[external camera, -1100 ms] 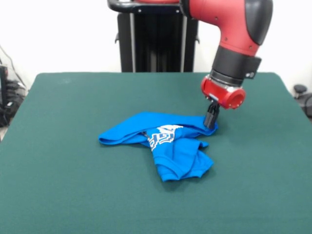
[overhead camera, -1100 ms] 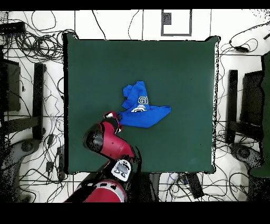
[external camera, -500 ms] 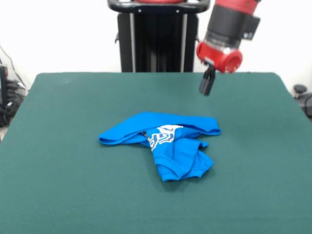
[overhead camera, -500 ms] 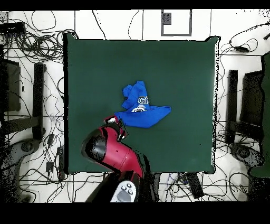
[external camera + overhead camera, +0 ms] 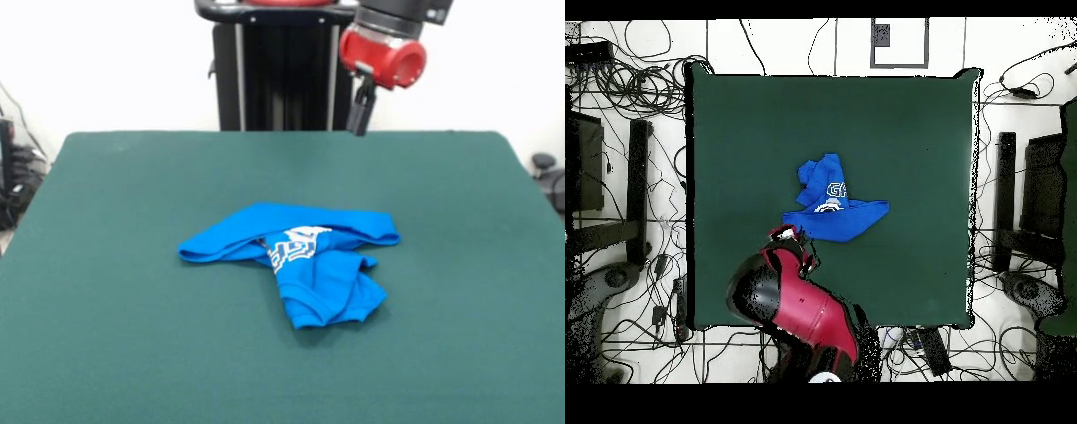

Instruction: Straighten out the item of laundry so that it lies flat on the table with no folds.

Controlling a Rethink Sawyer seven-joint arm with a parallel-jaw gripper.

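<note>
- Green table (image 5: 106, 265) fills the room, white wall behind
- Pincer (image 5: 357, 119) has let go and gone up high at the far side; I cannot tell if it is open
- Blue laundry (image 5: 296, 256) lies mid-table, bunched and folded, white letters showing, so not flat yet

Below and ahead of my fingers (image 5: 357, 119), the dark green desk (image 5: 115, 265) carries only the blue laundry (image 5: 300, 261), crumpled and folded over itself near its middle.
</note>
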